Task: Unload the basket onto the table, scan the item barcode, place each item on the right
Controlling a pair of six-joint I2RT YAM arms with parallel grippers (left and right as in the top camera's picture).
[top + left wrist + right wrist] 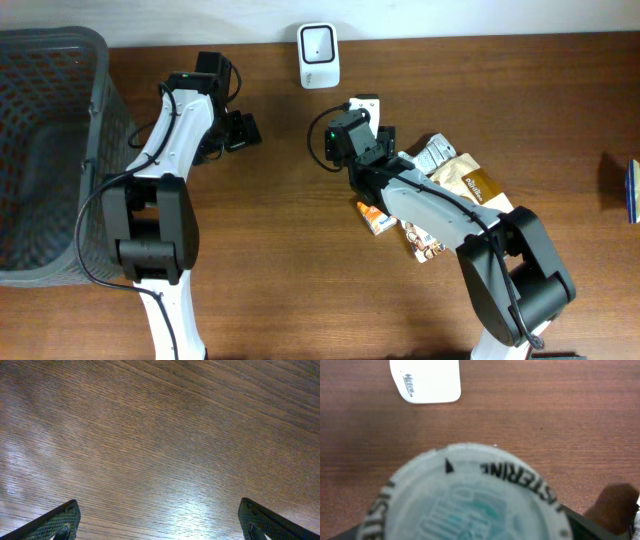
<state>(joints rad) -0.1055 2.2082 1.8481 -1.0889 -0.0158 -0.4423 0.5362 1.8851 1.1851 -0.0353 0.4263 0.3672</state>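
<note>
Two arms stand at the table (pixel 280 260) in the overhead view. We see the left arm (pixel 170 130) rise from the near edge, reach toward the far side and fold back at the wrist, so the left gripper (pixel 243 130) sits over bare wood beside the basket (pixel 60 60). The right arm (pixel 430 205) stretches from the near right corner diagonally toward the far middle. The right gripper (pixel 372 118) is at the white round item (pixel 364 103), which lies just short of the scanner (pixel 318 55). We count one basket, one scanner and four packets (pixel 455 180) showing around the right forearm, partly hidden by it. One blue thing (pixel 633 190) sits at the right edge. From the left wrist we see only wood grain, with two dark fingers (pixel 60 522) far apart in the lower corners and nothing between them, so that tool hangs released. From the right wrist, the one white round item (pixel 470 500) fills the lower half of the frame, very close and blurred, its rim lettered "STERINE". The scanner (pixel 427 382) lies beyond it at the top left. The item covers the fingers here, so we cannot tell whether this tool is clenched on it or loose around it.
</note>
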